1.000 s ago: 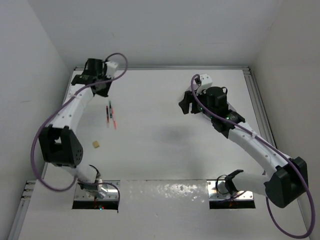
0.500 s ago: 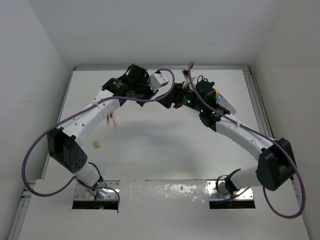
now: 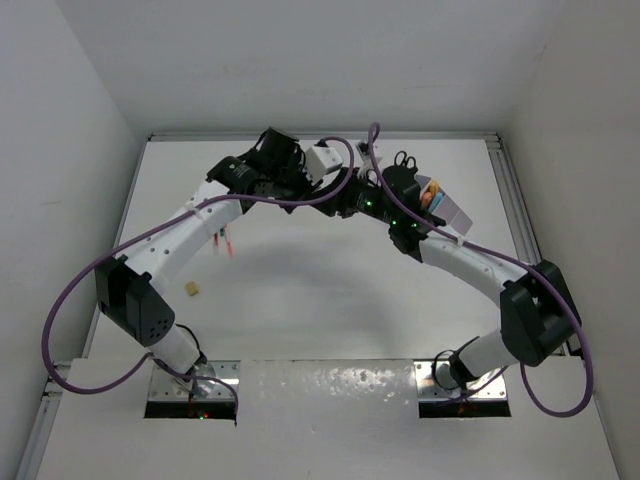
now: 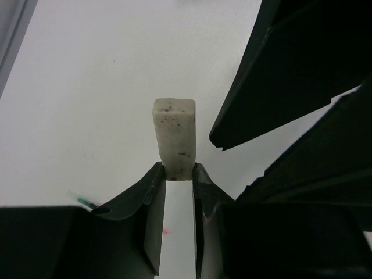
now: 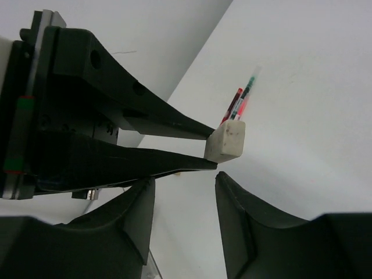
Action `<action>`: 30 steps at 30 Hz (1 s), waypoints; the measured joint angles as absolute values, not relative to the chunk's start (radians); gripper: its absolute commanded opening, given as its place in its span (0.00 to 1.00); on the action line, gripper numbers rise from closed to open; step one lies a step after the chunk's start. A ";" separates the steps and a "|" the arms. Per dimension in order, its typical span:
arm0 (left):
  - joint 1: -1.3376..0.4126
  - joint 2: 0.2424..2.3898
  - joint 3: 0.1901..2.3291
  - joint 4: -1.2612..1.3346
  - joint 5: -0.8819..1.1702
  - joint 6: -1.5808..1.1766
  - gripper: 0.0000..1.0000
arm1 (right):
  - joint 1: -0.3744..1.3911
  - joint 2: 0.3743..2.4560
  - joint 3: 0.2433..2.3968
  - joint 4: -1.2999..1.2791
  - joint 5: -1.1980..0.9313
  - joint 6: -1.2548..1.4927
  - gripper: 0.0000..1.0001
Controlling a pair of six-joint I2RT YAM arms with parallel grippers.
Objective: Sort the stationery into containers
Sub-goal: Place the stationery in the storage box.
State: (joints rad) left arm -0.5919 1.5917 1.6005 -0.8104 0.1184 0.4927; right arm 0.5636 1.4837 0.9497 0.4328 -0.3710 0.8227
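Note:
My left gripper [image 4: 177,168] is shut on the lower end of a speckled white eraser [image 4: 174,136], which sticks out past its fingertips. In the top view both grippers meet in mid-air over the back middle of the table: the left gripper [image 3: 330,188] and the right gripper [image 3: 352,198]. In the right wrist view my right gripper [image 5: 185,179] stands open just below the eraser [image 5: 225,141], not touching it. Thin red and green pens [image 5: 239,102] lie on the table beyond. The white organiser [image 3: 455,210] shows partly behind the right arm, with black scissors handles [image 3: 403,160] in it.
A small tan eraser [image 3: 190,288] lies at the left of the table. The pens [image 3: 228,240] lie partly under the left arm. White walls close in the table at the back and on both sides. The right arm's dark fingers [image 4: 279,87] fill the right of the left wrist view.
Both arms have swung in from the back corners and met over the back middle. The left gripper has kept hold of the eraser. The right gripper's jaws have narrowed.

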 measured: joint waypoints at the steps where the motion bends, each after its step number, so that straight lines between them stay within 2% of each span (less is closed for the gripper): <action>1: -0.590 1.591 1.602 -0.809 0.123 0.493 0.00 | 0.564 1.484 0.949 0.432 -0.367 0.822 0.42; 2: -0.589 1.592 1.602 -0.807 0.130 0.493 0.00 | 0.564 1.484 0.947 0.432 -0.361 0.819 0.37; 5: -0.586 1.591 1.602 -0.811 0.148 0.493 0.00 | 0.551 1.481 0.921 0.435 -0.320 0.819 0.35; 11: -0.596 1.591 1.601 -0.835 0.176 0.495 0.00 | 0.492 1.475 0.876 0.453 -0.262 0.829 0.43; 30: -0.614 1.591 1.601 -0.838 0.168 0.497 0.00 | 0.476 1.399 0.818 0.537 -0.287 0.834 0.44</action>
